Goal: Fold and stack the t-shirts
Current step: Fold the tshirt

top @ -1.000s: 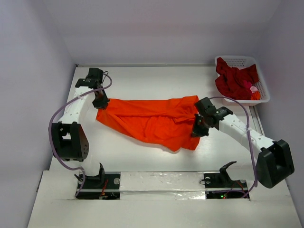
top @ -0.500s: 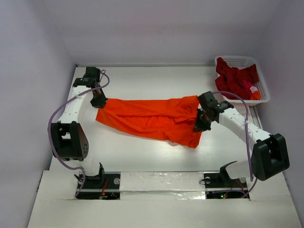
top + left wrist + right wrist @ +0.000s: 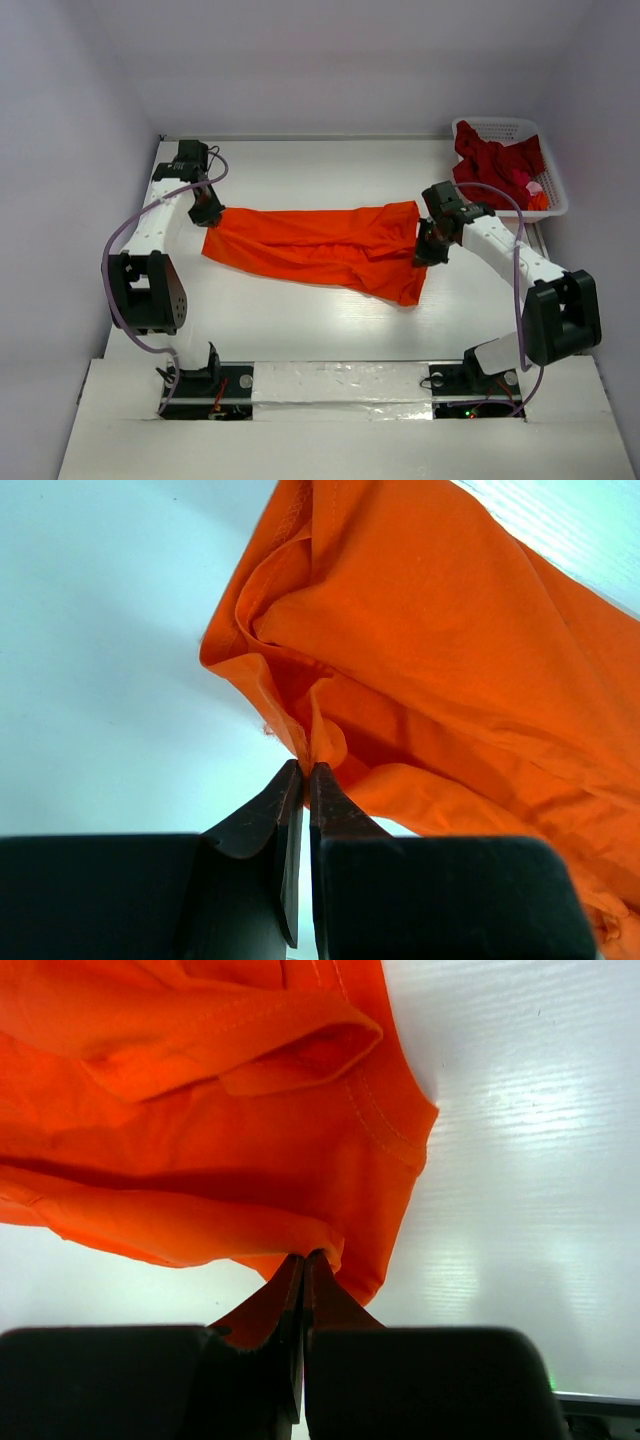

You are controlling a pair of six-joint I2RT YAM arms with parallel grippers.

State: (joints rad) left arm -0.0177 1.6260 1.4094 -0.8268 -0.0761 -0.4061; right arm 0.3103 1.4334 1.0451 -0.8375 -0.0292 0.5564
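The orange t-shirt [image 3: 320,250] lies stretched across the worktop [image 3: 320,170], partly folded lengthwise, with both arms' jaws clamped on its ends. The dark red t-shirt [image 3: 490,165], seemingly bunched, waits in the basket [image 3: 497,124].

White links [image 3: 160,225], black joints [image 3: 150,295], lilac cables [image 3: 107,262] on both arms; left hand [image 3: 303,766], right hand [image 3: 303,1256] black, wedge-fingered.

Bright even light, tabletop glare
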